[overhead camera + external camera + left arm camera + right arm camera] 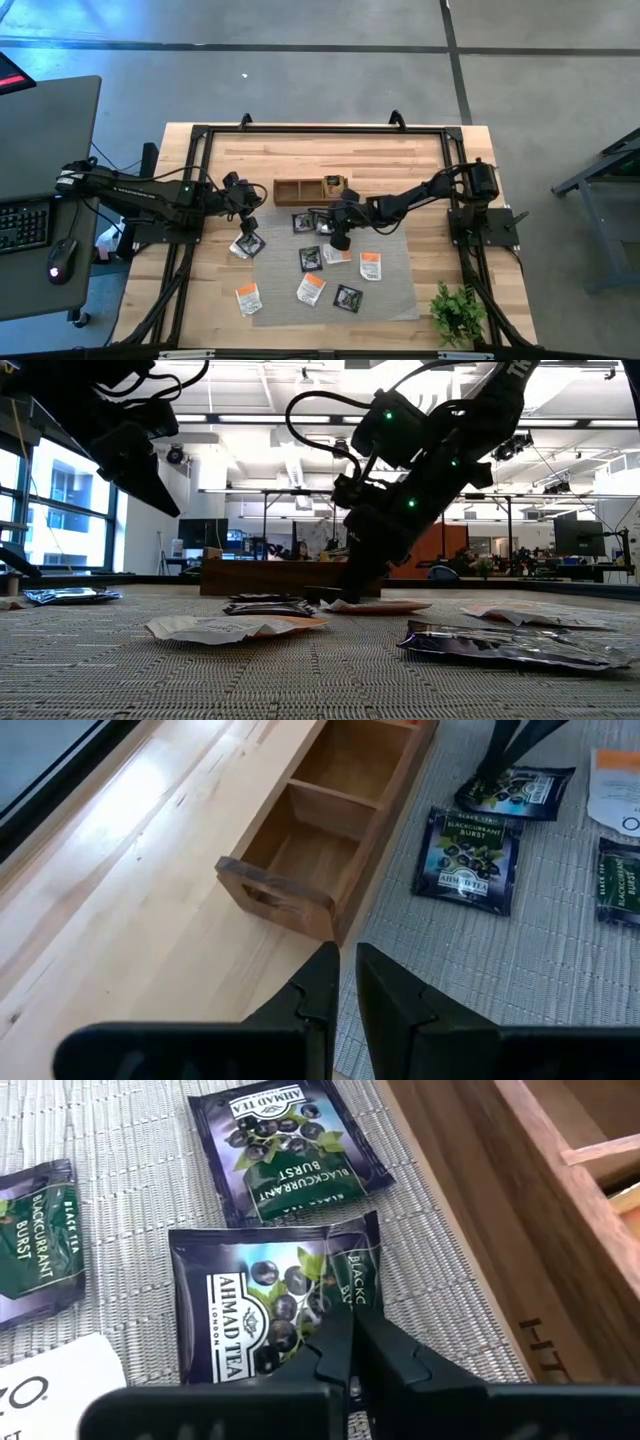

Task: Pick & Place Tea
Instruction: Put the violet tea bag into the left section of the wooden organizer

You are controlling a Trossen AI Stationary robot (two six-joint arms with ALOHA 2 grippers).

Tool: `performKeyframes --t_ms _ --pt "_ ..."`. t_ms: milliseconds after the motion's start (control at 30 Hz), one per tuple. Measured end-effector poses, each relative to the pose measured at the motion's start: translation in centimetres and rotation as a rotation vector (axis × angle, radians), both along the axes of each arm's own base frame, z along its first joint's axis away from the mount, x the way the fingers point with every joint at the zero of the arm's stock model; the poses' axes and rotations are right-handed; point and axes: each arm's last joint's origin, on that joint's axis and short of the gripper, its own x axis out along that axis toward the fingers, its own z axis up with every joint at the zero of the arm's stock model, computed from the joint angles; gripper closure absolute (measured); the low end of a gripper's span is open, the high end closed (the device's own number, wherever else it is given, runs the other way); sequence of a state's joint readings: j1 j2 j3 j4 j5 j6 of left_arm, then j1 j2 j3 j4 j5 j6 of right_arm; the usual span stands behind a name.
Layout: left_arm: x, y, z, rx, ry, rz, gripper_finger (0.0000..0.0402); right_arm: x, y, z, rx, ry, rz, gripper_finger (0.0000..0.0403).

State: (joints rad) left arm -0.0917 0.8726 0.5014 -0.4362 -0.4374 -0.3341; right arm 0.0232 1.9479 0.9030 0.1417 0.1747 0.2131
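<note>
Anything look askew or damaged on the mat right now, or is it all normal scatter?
All normal scatter: the black sachet under the right gripper lies flat, showing its label sideways. The other sachets lie flat but scattered at random angles on the grey mat. The wooden box sits square. Left gripper waits beside the box.

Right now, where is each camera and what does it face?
High: above, straight down on the table; both arms show.
Low: table height, level across the mat; both arms show.
Left wrist: on left arm, faces the box; left tool shows.
Right wrist: on right arm, faces a black sachet; right tool shows.
Both wrist views share the box.
</note>
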Motion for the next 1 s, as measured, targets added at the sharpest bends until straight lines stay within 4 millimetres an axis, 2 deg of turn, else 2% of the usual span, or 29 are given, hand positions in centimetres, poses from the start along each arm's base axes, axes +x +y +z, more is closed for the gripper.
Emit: performKeyframes --t_ms 233,333,400,500,700,867,1000 --pt "0.0 0.0 0.0 0.007 0.004 -0.006 0.0365 -0.2 0.9 3.0 -0.031 -0.091 0.032 0.0397" --pt "0.0 0.0 0.0 0.014 0.007 -0.01 0.0365 0.3 1.1 5.2 -0.123 -0.221 0.02 0.0401" --pt "0.0 0.0 0.0 0.014 0.004 -0.011 0.0365 0.7 1.0 5.9 -0.202 -0.274 0.008 0.0399" --pt "0.1 0.0 0.1 0.013 -0.004 -0.011 0.0365 0.8 0.5 5.9 -0.241 -0.276 0.072 0.0401" --pt "0.1 0.0 0.1 0.013 -0.006 -0.016 0.0365 0.6 0.2 5.4 -0.126 -0.231 0.181 0.0383" --pt "0.1 0.0 0.1 0.013 -0.007 -0.016 0.0365 0.4 0.3 4.7 -0.106 -0.179 0.185 0.0328" --pt "0.1 0.0 0.1 0.013 -0.009 -0.016 0.0365 0.5 0.2 3.1 -0.078 -0.13 0.148 0.0276"
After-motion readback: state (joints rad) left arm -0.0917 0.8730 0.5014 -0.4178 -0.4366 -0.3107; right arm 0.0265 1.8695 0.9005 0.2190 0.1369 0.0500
